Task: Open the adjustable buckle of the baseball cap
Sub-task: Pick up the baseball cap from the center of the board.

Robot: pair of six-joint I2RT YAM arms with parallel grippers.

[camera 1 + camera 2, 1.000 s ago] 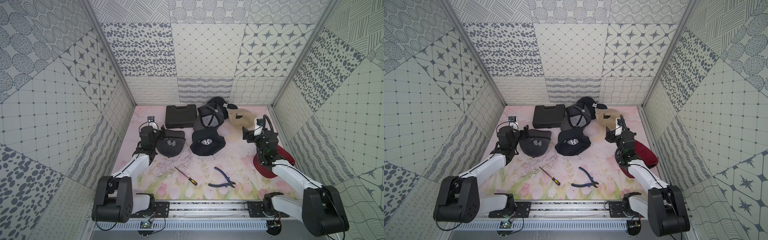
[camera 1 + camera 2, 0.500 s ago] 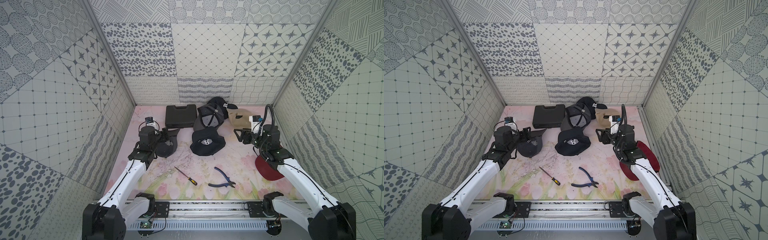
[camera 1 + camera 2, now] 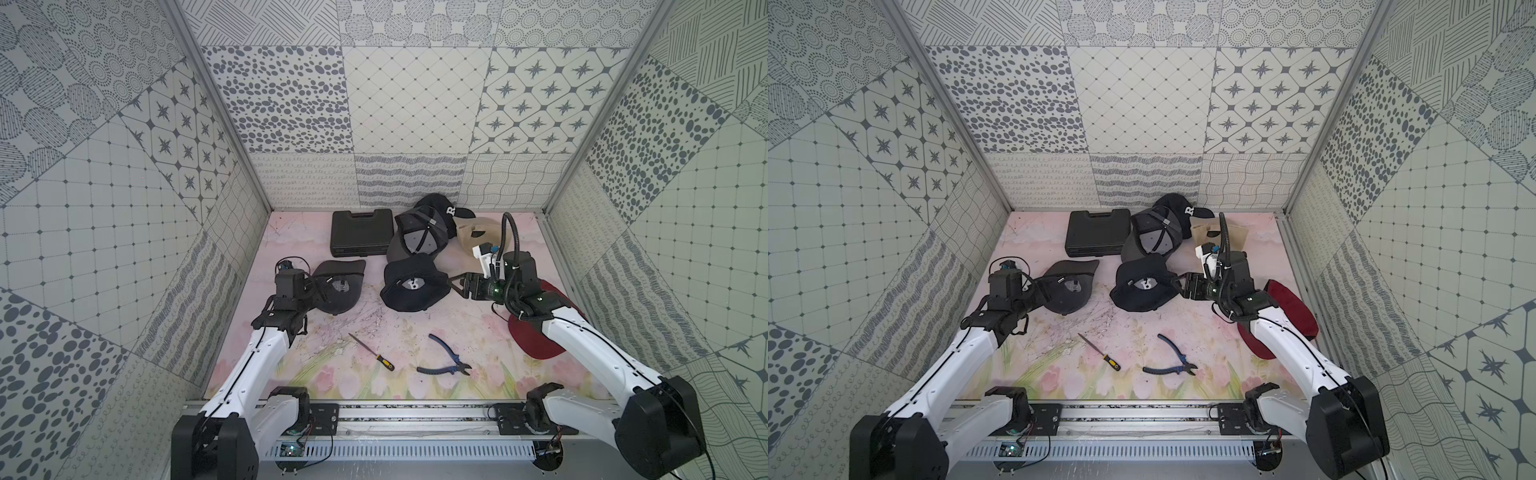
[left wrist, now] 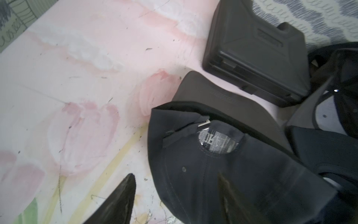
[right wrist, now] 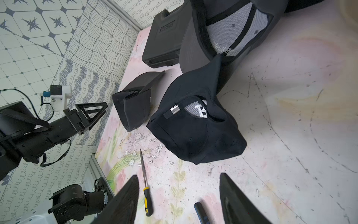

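Note:
A dark grey baseball cap (image 3: 338, 286) (image 3: 1069, 291) lies at the left with its back strap and small metal buckle (image 4: 204, 123) facing up. My left gripper (image 3: 318, 286) (image 4: 176, 186) is open at this cap's crown edge, one finger over the fabric and one over the table. A black cap (image 3: 415, 286) (image 5: 195, 131) lies mid-table, and its silver buckle (image 5: 175, 109) shows on the strap. My right gripper (image 3: 451, 282) (image 5: 179, 186) is open just right of that cap and holds nothing.
At the back are a black case (image 3: 361, 232), an upturned grey cap (image 3: 415, 237), a black lettered cap (image 3: 440, 208) and a tan cap (image 3: 478, 237). A red cap (image 3: 540, 336) lies under my right arm. A screwdriver (image 3: 374, 353) and pliers (image 3: 444, 361) lie in front.
Both arms have shifted a little above the table. My right gripper has swung left to the black cap's side. My left gripper stays at the dark grey cap.

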